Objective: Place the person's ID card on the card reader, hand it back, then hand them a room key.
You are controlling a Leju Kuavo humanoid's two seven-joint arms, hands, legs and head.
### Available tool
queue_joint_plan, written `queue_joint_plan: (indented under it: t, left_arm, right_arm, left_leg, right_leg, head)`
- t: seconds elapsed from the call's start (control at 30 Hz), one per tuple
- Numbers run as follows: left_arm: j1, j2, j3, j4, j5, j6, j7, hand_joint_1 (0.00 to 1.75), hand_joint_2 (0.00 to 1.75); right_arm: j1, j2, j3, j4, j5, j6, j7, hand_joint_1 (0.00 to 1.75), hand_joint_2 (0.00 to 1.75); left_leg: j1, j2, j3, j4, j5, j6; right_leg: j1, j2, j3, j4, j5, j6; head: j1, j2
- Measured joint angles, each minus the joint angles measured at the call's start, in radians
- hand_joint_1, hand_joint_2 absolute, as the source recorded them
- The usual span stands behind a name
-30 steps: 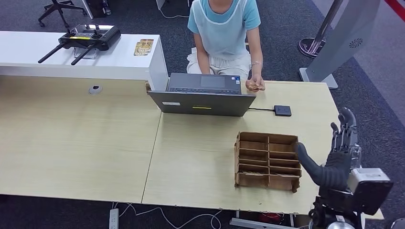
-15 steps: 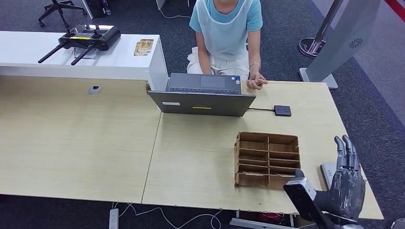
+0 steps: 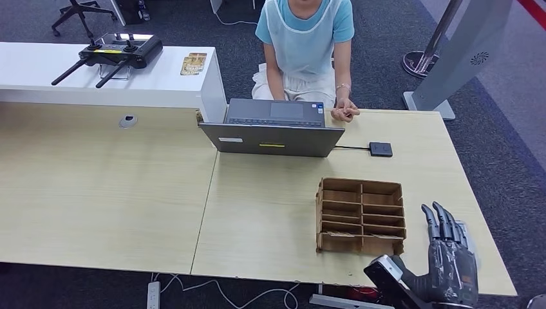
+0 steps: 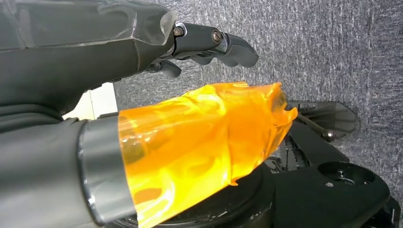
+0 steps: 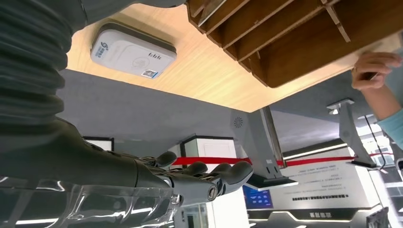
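My right hand (image 3: 449, 267) hangs at the table's near right corner, fingers spread and straight, holding nothing. Partly hidden behind its fingers lies the white, rounded-rectangle card reader (image 5: 133, 50), flat on the pale wooden table (image 3: 270, 206). Beside the hand, toward the table's middle, sits the brown wooden compartment organizer (image 3: 361, 217). Far ahead of the hand, past the grey open laptop (image 3: 273, 132) and the small black square device (image 3: 380, 149), the person's hand (image 3: 344, 113) rests on the table's far edge, closed around a small object I cannot identify. My left hand (image 4: 142, 52), its thumb wrapped in orange film, hangs over grey carpet, fingers loosely extended and empty.
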Motion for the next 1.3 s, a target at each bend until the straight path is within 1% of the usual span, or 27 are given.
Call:
queue_joint_plan:
  t: [0.2, 0.63, 0.9, 1.3]
  left_arm:
    - [-0.001, 0.0, 0.0, 0.0, 0.0, 0.0, 0.001, 0.0, 0.0]
    - [-0.001, 0.0, 0.0, 0.0, 0.0, -0.001, 0.011, 0.0, 0.0]
    - [-0.001, -0.001, 0.002, 0.0, 0.003, -0.001, 0.01, 0.0, 0.0]
    - [-0.001, -0.001, 0.007, 0.0, 0.003, -0.007, 0.003, 0.0, 0.0]
  right_arm:
    - [-0.034, -0.019, 0.043, 0.033, 0.027, 0.014, 0.019, 0.0, 1.75]
    - [-0.112, -0.022, 0.1, 0.115, 0.042, 0.039, 0.026, 0.0, 1.75]
    - [-0.131, -0.022, 0.095, 0.171, 0.03, 0.059, 0.04, 0.0, 1.75]
    - [-0.156, -0.014, 0.059, 0.229, -0.003, 0.058, 0.011, 0.0, 1.75]
  left_leg:
    - [0.0, 0.002, 0.0, 0.0, 0.0, 0.0]
    - [0.0, 0.003, 0.001, 0.0, 0.0, 0.0]
    - [0.0, 0.003, 0.001, 0.0, 0.0, 0.0]
    - [0.0, 0.002, 0.001, 0.0, 0.0, 0.0]
  right_leg:
    - [0.0, 0.001, 0.0, 0.0, 0.0, 0.0]
    - [0.0, 0.002, 0.0, 0.0, 0.0, 0.0]
    - [0.0, 0.002, 0.0, 0.0, 0.0, 0.0]
    - [0.0, 0.002, 0.0, 0.0, 0.0, 0.0]
  head:
    - [0.0, 0.0]
    - [0.0, 0.0]
    - [0.0, 0.0]
    - [0.0, 0.0]
